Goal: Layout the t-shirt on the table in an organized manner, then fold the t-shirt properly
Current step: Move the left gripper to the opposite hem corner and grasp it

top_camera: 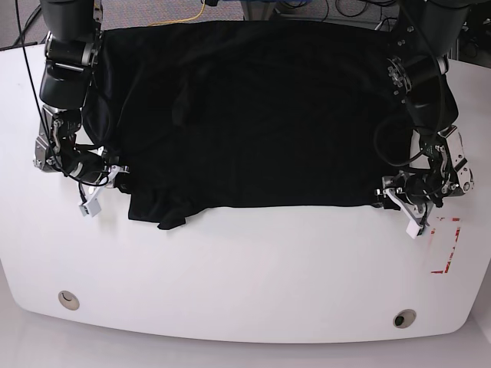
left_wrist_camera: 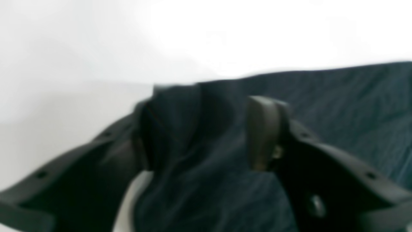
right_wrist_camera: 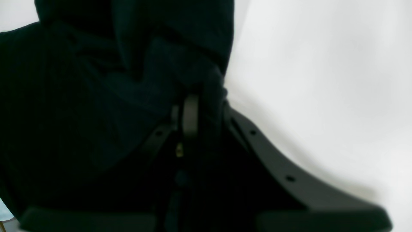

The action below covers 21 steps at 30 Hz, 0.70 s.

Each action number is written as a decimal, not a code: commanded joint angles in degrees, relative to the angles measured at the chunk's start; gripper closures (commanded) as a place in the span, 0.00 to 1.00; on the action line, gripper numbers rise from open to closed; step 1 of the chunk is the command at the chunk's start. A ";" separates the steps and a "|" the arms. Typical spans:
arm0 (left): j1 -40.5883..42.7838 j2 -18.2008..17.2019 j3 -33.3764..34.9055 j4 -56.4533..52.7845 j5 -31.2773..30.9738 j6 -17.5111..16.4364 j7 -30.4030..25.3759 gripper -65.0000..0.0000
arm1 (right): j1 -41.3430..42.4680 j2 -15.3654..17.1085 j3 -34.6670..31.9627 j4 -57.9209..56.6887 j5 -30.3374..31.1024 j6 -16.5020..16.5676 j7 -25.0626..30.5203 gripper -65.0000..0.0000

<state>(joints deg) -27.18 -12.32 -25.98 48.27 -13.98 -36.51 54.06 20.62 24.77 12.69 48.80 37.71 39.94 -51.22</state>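
T-shirt (top_camera: 253, 115): black, spread broadly over the far half of the tabletop (top_camera: 245, 276), near hem running roughly straight but bunched and rumpled at one near corner.

Right gripper (right_wrist_camera: 206, 106): at that rumpled corner; jaws narrow, pinching a fold of cloth.

Left gripper (left_wrist_camera: 199, 135): at the opposite near corner; jaws wide, cloth lying between them, no pinch evident.

Red tape outline (top_camera: 449, 245): just off the left gripper's corner, clear of the cloth.

Handling note: likely still laying out. Secure both corners evenly, then draw them apart level to flatten the bunched corner before folding.
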 commanded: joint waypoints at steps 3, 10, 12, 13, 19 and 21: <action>-0.47 -0.39 0.17 0.12 1.36 0.34 2.24 0.57 | 1.31 1.03 0.28 0.83 -0.22 0.06 0.10 0.88; -0.47 -0.39 0.17 0.12 1.45 3.06 2.07 0.66 | 1.31 1.03 0.28 0.83 -0.40 0.06 0.10 0.89; -0.47 -0.39 0.17 0.12 1.36 4.03 2.07 0.74 | 1.40 1.03 0.28 0.83 -0.40 0.06 0.10 0.89; -0.47 -0.39 0.17 0.12 1.36 4.47 1.98 0.80 | 1.40 1.03 0.28 0.83 -0.40 0.06 0.10 0.90; -0.82 -0.39 0.17 0.21 1.27 4.64 1.98 0.96 | 2.37 1.03 0.28 0.83 -0.48 0.06 0.10 0.98; -1.00 -0.39 0.17 0.92 1.27 4.73 1.98 0.98 | 2.81 1.03 0.28 0.83 -0.57 0.06 0.10 1.00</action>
<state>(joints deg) -27.18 -12.27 -25.98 48.16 -13.69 -32.12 54.59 21.26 24.75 12.69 48.75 37.08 39.90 -51.53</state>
